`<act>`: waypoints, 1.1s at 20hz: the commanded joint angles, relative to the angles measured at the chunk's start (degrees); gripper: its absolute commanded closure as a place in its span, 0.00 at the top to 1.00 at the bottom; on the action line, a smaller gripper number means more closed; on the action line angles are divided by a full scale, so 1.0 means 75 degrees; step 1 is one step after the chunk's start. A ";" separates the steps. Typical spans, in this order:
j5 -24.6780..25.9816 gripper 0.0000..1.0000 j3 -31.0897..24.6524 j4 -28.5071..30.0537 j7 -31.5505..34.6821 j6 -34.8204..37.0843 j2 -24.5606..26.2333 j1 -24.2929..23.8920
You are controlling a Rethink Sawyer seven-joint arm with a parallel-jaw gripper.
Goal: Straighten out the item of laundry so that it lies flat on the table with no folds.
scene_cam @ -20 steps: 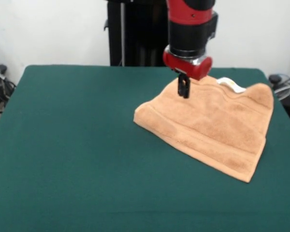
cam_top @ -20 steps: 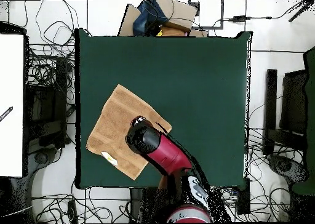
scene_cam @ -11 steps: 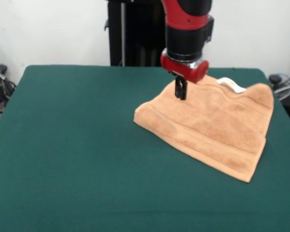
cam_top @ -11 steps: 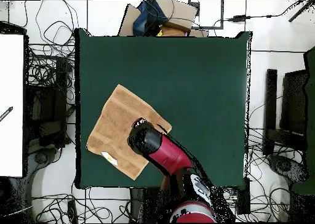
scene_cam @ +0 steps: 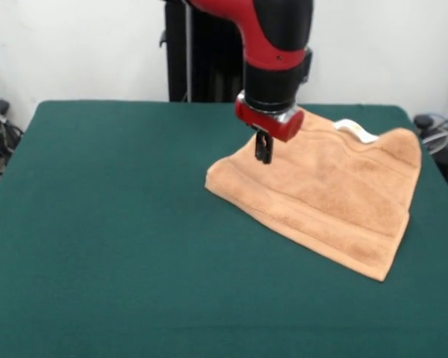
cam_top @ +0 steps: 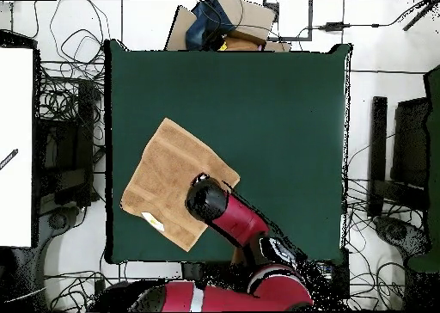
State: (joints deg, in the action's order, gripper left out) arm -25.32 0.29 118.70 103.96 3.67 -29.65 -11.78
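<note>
The item of laundry (scene_cam: 336, 195), a tan towel, lies on the green table (scene_cam: 97, 224) at the right, toward the far side. Its far edge is humped up, and a white tag (scene_cam: 356, 130) shows there. Border bands run along its near edge. My gripper (scene_cam: 263, 153) hangs shut over the towel's left far part, its tips just above the cloth, with nothing visibly pinched. In the overhead view the towel (cam_top: 163, 176) sits skewed near the table's (cam_top: 275, 112) lower left corner, and the arm's wrist (cam_top: 207, 199) covers part of the towel's lower right edge and hides the gripper.
The towel's right side reaches close to the table's right edge (scene_cam: 433, 186) in the front view. Around the table lie cables (cam_top: 64, 103), a cardboard box (cam_top: 228, 21) beyond one side, a white panel (cam_top: 15, 146) and dark furniture (cam_top: 404, 155).
My gripper has slid leftward across the towel in the front view, moving lower and staying shut. The towel has kept its shape and place.
</note>
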 commanded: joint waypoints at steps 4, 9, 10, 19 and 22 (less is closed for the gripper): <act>0.0552 0.00 -0.0860 -0.1024 0.0964 -0.0624 0.0903 -0.0263; 0.0517 0.00 -0.0667 -0.1349 0.1021 -0.0469 0.1041 -0.0095; 0.0522 0.00 -0.0624 -0.1416 0.1018 -0.0425 0.1064 -0.0058; 0.0595 0.00 -0.0492 -0.1942 0.0795 -0.0020 0.1300 -0.0051; 0.0773 0.00 -0.0528 -0.2126 0.0622 0.0006 0.1465 -0.0123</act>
State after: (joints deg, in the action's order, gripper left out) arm -20.16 0.84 114.98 103.96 5.65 -24.35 -12.75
